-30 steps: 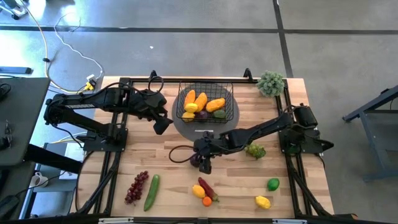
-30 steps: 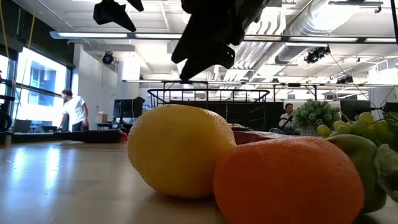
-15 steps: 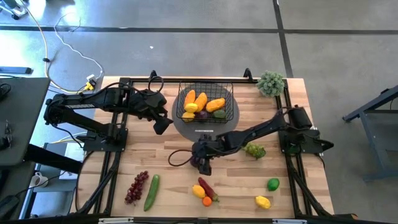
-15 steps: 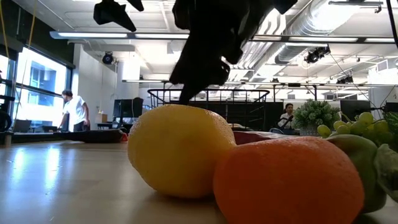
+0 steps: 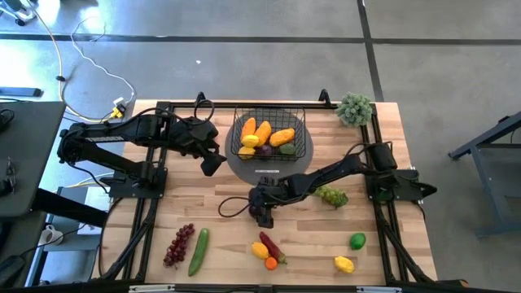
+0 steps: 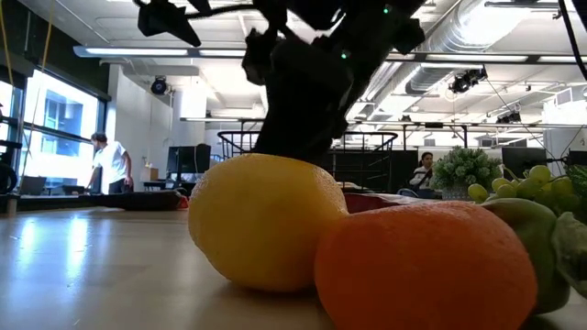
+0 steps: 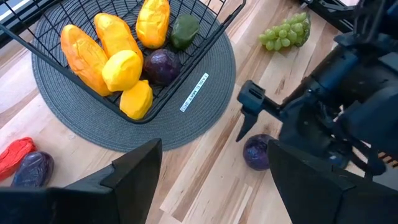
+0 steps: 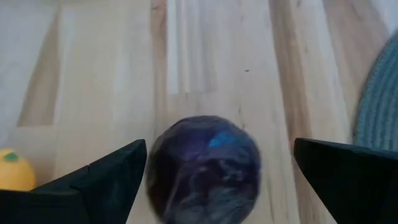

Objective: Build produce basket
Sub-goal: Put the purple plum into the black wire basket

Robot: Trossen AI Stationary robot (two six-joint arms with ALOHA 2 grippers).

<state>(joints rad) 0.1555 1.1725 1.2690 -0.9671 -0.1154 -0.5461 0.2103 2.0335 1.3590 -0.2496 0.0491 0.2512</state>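
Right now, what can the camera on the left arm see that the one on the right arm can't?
Only the left wrist view shows the basket on its grey mat, holding yellow, orange, green and purple produce, plus the green grapes and the right arm itself. Only the right wrist view shows a small yellow-orange fruit at its edge. Both show the purple plum on the wooden table, with the open right gripper straddling it, not yet closed. The left gripper is open too, hanging near the basket.

The wooden table (image 5: 203, 195) carries a round grey mat (image 5: 303, 152), scattered produce (image 5: 268, 249) and a potted plant (image 5: 355, 109).
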